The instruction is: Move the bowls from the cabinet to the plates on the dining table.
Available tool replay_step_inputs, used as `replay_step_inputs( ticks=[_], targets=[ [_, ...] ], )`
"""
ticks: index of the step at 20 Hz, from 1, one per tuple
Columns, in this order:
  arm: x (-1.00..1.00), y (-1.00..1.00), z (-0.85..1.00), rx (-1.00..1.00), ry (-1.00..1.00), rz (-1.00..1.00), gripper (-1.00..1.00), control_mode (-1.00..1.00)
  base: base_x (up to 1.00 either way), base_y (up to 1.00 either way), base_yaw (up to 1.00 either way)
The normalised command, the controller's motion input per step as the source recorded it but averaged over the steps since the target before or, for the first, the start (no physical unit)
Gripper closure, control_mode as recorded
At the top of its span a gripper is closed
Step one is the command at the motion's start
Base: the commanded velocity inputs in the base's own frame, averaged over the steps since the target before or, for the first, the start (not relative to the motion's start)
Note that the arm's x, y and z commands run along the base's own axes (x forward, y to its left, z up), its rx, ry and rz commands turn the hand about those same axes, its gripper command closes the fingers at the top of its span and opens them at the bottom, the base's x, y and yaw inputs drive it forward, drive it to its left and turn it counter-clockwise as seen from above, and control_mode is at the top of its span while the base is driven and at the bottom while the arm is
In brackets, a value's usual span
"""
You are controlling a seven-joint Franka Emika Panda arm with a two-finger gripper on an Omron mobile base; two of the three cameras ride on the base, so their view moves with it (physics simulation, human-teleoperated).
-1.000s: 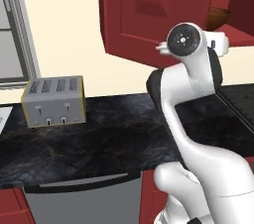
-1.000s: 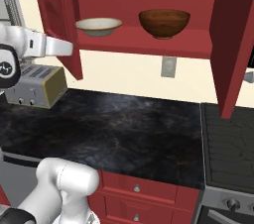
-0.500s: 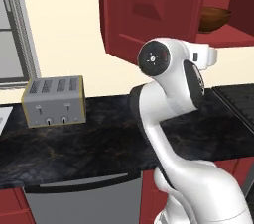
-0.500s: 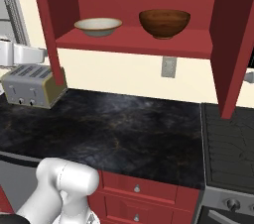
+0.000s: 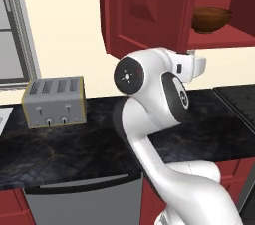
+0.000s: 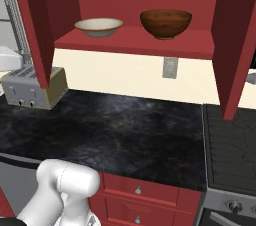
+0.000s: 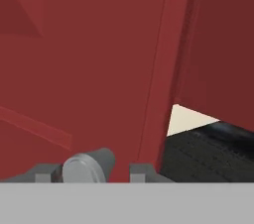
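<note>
Gripper (image 7: pixel 92 171) half open around the cabinet door's silver knob (image 7: pixel 89 166), gripping nothing. Cabinet (image 6: pixel 130 42) open: white bowl (image 6: pixel 99 26) and brown bowl (image 6: pixel 165 23) side by side on shelf.

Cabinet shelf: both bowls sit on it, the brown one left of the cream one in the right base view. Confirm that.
Not quite. In the right base view the cream bowl is on the left and the brown bowl on the right. Both do sit on the open cabinet shelf.
</note>
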Motion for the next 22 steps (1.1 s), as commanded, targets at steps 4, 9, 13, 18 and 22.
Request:
replay_step_inputs(
  ticks=[4, 9, 13, 18, 22],
  targets=[
    [-0.67, 0.00, -0.03, -0.03, -0.01, 0.00, -1.00, -1.00, 0.00, 0.00, 0.00],
    [-0.47, 0.00, -0.02, -0.03, 0.00, 0.00, -1.00, -1.00, 0.00, 0.00, 0.00],
    [-0.54, -0.02, 0.00, -0.01, -0.05, 0.00, -1.00, -1.00, 0.00, 0.00, 0.00],
    [-0.39, -0.22, 0.00, -0.01, -0.08, 0.09, -1.00, -1.00, 0.00, 0.00, 0.00],
    [-0.15, -0.38, 0.00, 0.00, -0.02, 0.16, -1.00, -1.00, 0.00, 0.00, 0.00]
  ],
)
